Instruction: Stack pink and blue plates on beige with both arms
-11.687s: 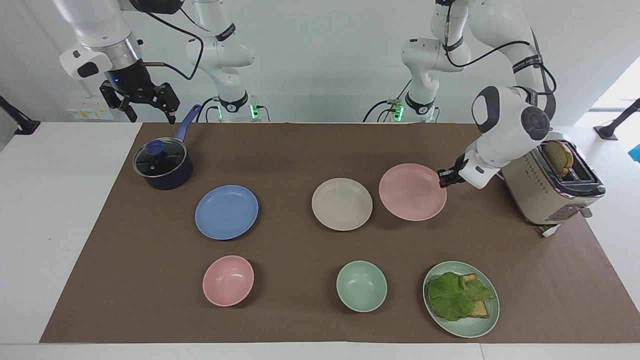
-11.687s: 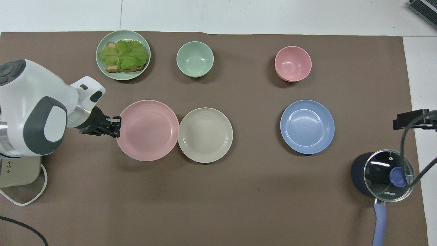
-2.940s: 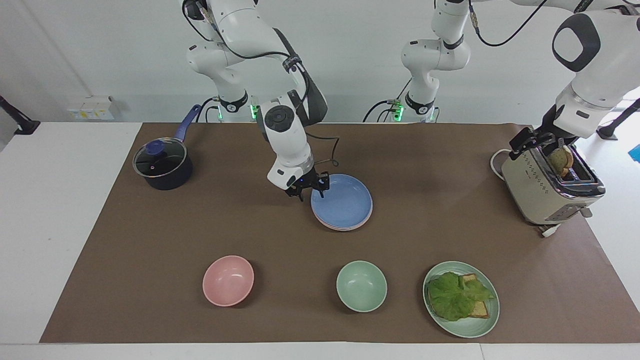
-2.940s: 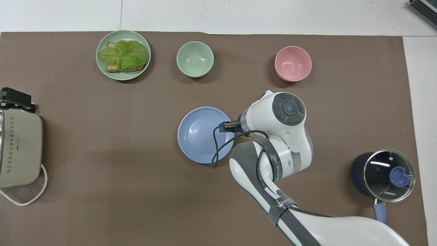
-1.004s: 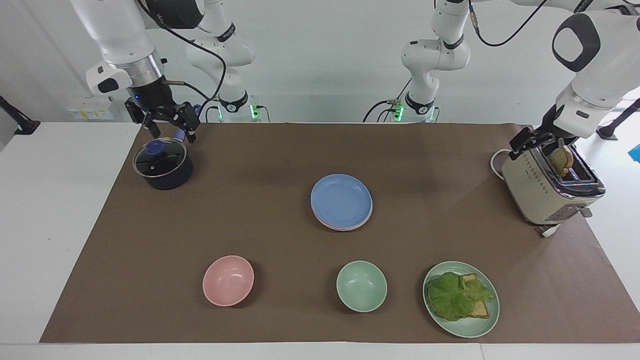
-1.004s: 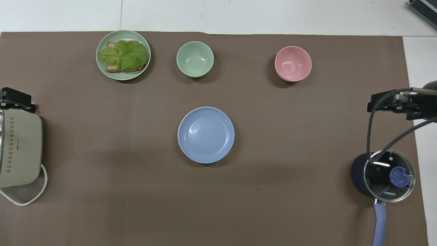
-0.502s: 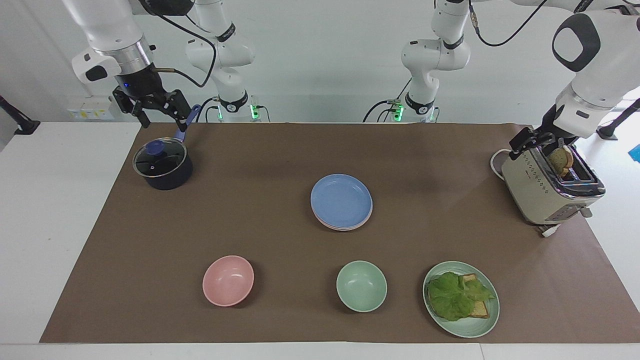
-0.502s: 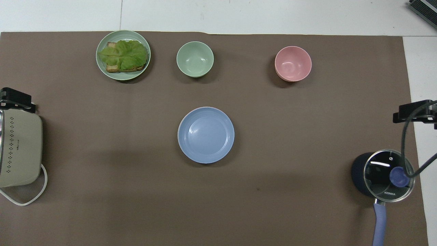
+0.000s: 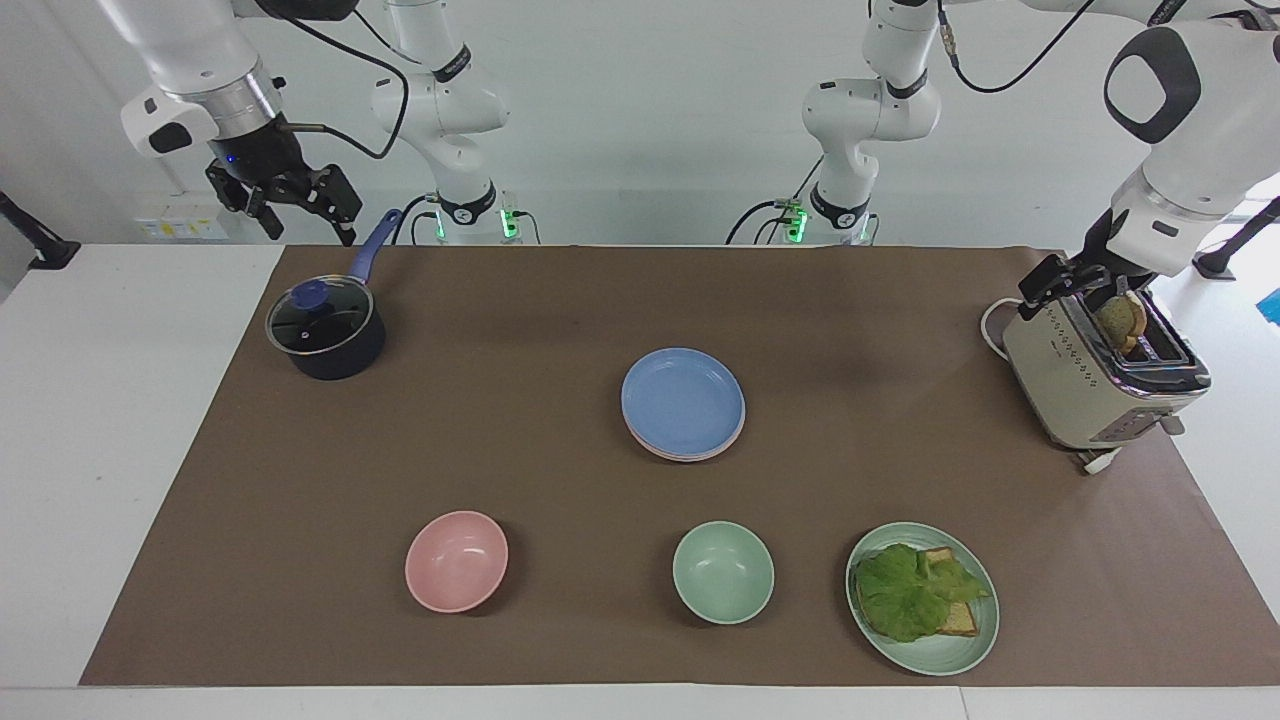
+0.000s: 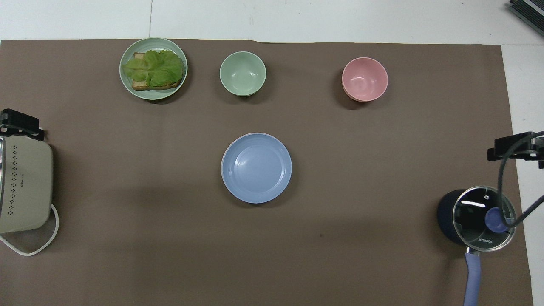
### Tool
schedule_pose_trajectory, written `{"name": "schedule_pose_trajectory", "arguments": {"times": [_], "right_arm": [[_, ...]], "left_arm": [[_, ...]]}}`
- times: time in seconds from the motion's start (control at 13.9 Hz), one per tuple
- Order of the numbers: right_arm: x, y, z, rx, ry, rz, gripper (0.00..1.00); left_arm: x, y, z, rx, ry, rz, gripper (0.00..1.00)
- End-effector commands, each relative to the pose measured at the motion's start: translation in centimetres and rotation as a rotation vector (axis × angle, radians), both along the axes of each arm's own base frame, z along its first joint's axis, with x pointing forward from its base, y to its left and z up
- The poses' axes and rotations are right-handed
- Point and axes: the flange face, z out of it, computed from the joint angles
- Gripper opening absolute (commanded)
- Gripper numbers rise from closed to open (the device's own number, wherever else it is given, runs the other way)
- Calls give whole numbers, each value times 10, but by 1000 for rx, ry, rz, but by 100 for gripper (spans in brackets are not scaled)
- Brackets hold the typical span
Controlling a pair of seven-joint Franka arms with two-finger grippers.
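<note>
Overhead view: blue plate (image 10: pixel 256 168) tops stack (pink plate (image 9: pixel 735 437) rim visible beneath).

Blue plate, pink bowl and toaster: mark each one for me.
blue plate (image 9: pixel 683 400), facing view, centre of its flat top face.
pink bowl (image 9: pixel 456 560), facing view, inside of the bowl.
toaster (image 9: pixel 1075 385), facing view, its perforated side wall.

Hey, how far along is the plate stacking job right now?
It looks done: the cornflower blue plate tops a stack mid-mat, with the pale pink plate's rim peeking out beneath it. The beige plate is hidden, presumably at the bottom. Nothing is in hand: the right gripper is raised above the dark lidded saucepan, open and empty, and the left gripper waits open over the beige toaster. Nothing seems left.
</note>
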Motion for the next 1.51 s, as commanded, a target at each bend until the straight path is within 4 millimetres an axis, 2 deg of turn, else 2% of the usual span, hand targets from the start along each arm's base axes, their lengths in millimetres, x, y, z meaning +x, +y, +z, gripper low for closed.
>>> {"name": "schedule_pose_trajectory", "arguments": {"times": [0.0,0.29,0.72,1.08,1.43], "right_arm": [[-4,-10,-1,-11,-25,50,100],[8,-9,1,-7,-39,67,100],[7,-10,2,-20,-42,71,100],[0,-3,12,-67,-32,150,100],[0,9,13,-38,-44,155,100]], "left_arm": [[-3,0,5,7,0,-8,100],[-3,-1,5,7,0,-9,100],[-3,0,5,7,0,-8,100],[-3,0,5,7,0,-8,100],[-3,-1,5,7,0,-9,100]]}}
